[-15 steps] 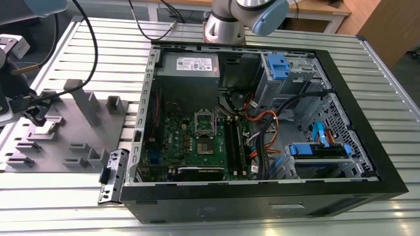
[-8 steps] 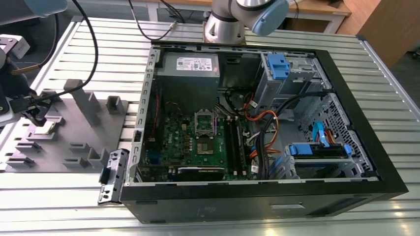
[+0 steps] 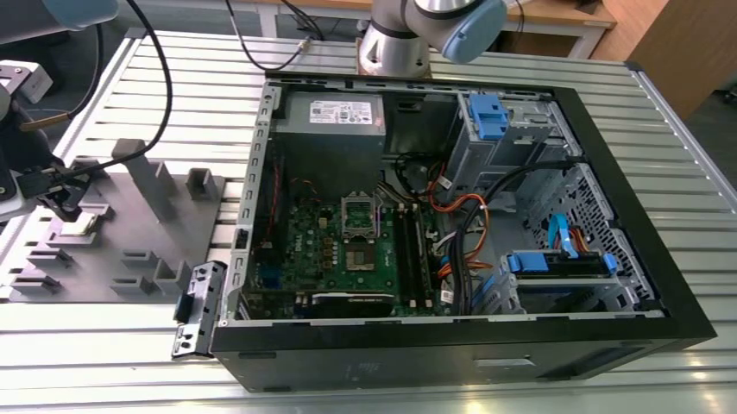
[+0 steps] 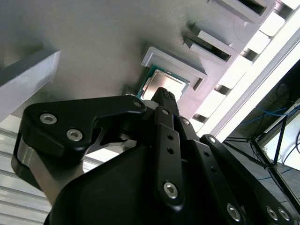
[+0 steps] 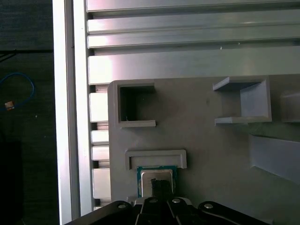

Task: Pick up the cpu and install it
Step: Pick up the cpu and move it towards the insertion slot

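Step in hand, as I judge it: the pick-up, with installation not yet begun.

Your gripper [image 4: 165, 96] stands directly over the cpu [image 4: 157, 80], and its tip overlaps the chip's silvery top in both wrist views. It is neither spread nor pinching the chip, but shut on nothing.

The cpu lies flat in its nest on the grey fixture plate [image 5: 211, 140], tucked against a raised bracket-shaped lip [image 5: 154, 153], with its green edge showing. The plate rests on the slatted aluminium table [image 3: 173, 78], at the exterior view's left.

Toward the exterior view's right, the open computer case [image 3: 461, 354] holds the metal-framed socket [image 3: 361, 216] — well apart from the cpu.

In my judgement the pick calls for a square hold on the chip's edges and a level lift clear of the lip — no tilt.
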You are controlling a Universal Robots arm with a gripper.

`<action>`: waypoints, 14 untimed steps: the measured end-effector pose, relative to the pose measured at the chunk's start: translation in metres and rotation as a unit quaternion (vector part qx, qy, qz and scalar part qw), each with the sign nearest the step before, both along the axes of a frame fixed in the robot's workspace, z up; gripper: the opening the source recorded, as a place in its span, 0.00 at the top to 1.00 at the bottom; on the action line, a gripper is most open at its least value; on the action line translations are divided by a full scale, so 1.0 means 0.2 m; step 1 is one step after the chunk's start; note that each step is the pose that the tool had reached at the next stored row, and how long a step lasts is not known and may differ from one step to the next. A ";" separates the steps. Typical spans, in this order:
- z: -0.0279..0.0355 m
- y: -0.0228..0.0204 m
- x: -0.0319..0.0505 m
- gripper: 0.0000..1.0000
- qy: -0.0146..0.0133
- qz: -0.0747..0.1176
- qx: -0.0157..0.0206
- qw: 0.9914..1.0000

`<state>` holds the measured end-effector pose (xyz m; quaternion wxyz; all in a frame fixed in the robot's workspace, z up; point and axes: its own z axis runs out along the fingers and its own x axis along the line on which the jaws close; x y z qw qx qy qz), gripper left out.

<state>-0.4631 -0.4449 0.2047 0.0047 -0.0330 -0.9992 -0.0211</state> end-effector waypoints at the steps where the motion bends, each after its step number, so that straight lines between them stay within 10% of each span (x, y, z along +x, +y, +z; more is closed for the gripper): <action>1: 0.000 0.000 0.000 0.84 0.000 0.000 0.000 1.000; 7: 0.000 0.000 0.000 0.64 0.000 0.000 0.000 1.000; 14: 0.000 0.000 0.000 0.64 0.000 0.000 0.000 1.000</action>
